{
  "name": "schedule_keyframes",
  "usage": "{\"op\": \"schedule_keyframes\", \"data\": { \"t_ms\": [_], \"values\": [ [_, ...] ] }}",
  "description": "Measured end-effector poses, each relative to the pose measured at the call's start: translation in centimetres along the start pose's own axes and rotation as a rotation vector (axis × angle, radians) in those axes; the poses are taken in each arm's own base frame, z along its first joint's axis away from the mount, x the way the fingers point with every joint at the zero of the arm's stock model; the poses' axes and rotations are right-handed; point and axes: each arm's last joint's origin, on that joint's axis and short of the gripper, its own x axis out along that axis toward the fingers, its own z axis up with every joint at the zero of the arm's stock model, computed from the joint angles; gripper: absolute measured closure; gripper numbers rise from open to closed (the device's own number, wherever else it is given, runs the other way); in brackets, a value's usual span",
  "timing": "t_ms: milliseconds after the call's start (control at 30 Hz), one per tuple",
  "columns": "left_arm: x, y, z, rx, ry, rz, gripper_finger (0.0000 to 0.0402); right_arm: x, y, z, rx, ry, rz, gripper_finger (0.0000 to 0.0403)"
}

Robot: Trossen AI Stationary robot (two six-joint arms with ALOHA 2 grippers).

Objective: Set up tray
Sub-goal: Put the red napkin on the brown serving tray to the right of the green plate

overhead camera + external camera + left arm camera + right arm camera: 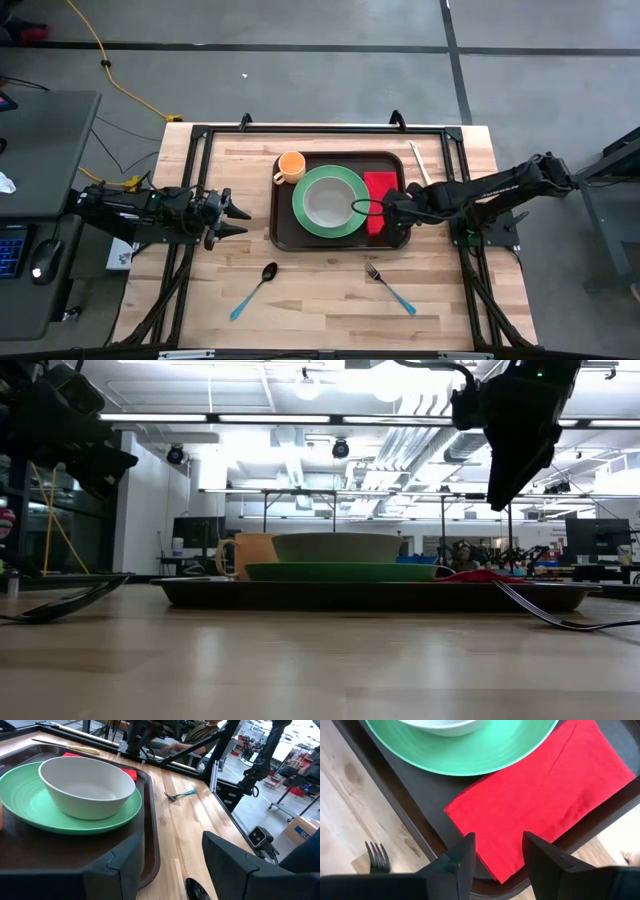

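The left pincer (243, 220) is hovering over the left part of the wooden bench (330, 290), well apart from the tray (283, 236), its fingers (120, 865) standing wide with nothing between them. Nearer the front edge, a spoon (255, 287) with a blue handle is lying on the bare wood.

The tray is sitting in the middle of the bench, toward its far side. In its far left corner an orange cup (290, 166) is standing upright, just beside the green plate (304, 215). The plate is filling the centre of the tray, and a pale bowl (328, 201) is resting on it. A red napkin (379, 185) is lying flat on the tray's right side, one edge tucked under or against the plate's rim; which of the two cannot be told.

The right pincer (384, 211) is hanging over the near end of the napkin, close above the tray's right front corner. Its fingers (463, 861) are standing apart and gripping nothing.

In front of the tray, a fork (388, 286) with a blue handle is lying on the wood. Beyond the tray's right edge, a light wooden stick-like utensil (418, 162) is lying on the bench.
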Motion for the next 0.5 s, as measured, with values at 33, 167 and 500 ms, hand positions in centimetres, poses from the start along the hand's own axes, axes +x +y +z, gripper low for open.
{"op": "schedule_keyframes", "data": {
  "t_ms": [33, 167, 500],
  "values": [
    [0.0, 0.0, 0.0, 0.0, 0.0, 0.0, 0.0172, 0.0, 0.0, 0.01, 0.001, -0.001, 0.001, 0.0263],
    [0.0, 0.0, 0.0, 0.0, 0.0, 0.0, 0.0172, 0.03, 0.15, 0.12, -0.016, -0.008, 0.02, 0.0263],
    [0.0, 0.01, -0.04, 0.003, 0.004, 0.001, 0.0172, 0.39, 0.6, 0.15, -0.082, 0.065, 0.124, 0.0263]
  ]
}}
